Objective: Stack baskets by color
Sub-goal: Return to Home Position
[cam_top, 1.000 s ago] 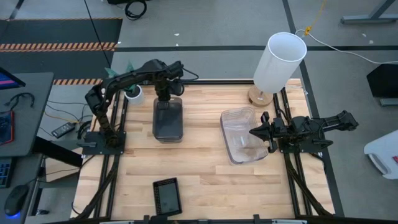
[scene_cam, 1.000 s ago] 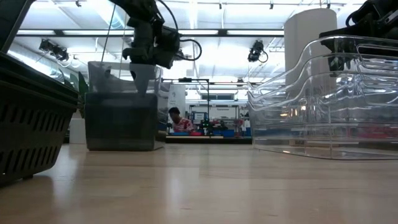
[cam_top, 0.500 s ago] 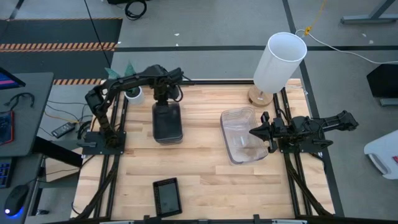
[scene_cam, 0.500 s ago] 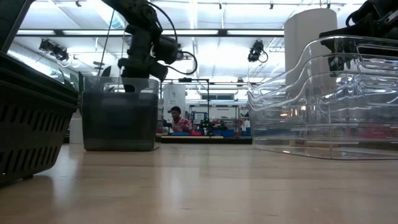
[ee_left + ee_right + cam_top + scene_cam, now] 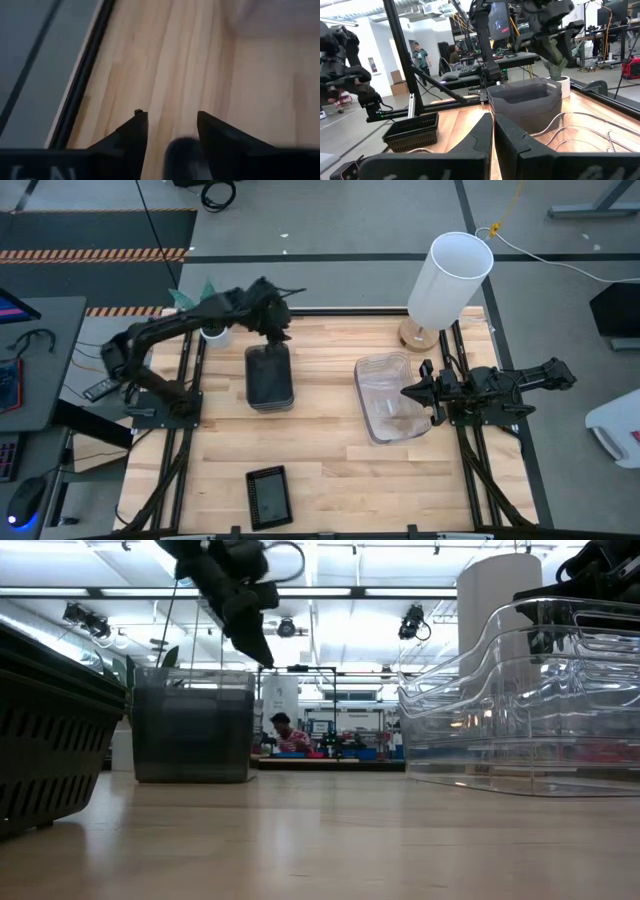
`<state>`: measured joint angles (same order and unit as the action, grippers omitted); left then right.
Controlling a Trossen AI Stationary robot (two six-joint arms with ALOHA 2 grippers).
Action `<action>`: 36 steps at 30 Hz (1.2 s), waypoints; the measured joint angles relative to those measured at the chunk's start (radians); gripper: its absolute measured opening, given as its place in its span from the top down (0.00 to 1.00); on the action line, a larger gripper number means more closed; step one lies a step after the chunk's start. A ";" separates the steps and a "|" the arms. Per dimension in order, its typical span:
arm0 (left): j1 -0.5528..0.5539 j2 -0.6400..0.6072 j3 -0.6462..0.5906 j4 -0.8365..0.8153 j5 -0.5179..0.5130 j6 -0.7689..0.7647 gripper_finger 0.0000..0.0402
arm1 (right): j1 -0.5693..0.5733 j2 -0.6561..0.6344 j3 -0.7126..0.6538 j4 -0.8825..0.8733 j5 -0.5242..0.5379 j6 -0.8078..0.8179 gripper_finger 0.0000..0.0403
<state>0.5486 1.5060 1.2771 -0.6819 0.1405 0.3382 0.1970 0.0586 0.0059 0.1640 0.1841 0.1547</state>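
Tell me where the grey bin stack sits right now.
In the high view the grey bin stack stands left of centre toward the table's far edge, near the small white plant pot, with the clear bin stack to its right.

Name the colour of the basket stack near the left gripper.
The basket stack is smoky translucent grey; the low view shows it best.

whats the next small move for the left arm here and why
Probably draw the left gripper up and back toward its base, away from the grey stack. Its jaws are open and empty above that stack's far end. With the black stack and clear stack also built, no loose basket shows. The right gripper rests by the clear stack.
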 joint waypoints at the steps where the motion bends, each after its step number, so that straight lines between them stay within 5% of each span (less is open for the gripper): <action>1: -0.007 -0.034 -0.050 0.066 -0.001 -0.025 0.57 | 0.000 0.000 0.000 0.000 0.000 0.000 0.94; 15: -0.197 -0.343 -0.563 0.823 -0.026 -0.334 0.67 | 0.000 0.000 0.000 0.000 0.000 0.000 0.94; 25: -0.334 -0.470 -0.760 1.052 -0.167 -0.345 0.73 | 0.000 0.000 0.000 0.000 0.000 0.000 0.94; 36: -0.399 -0.678 -0.951 1.197 -0.162 -0.292 0.84 | 0.000 0.000 0.000 0.000 0.003 0.000 0.94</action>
<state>0.1496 0.8280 0.3260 0.5148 -0.0219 0.0462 0.1970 0.0587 0.0061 0.1642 0.1866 0.1546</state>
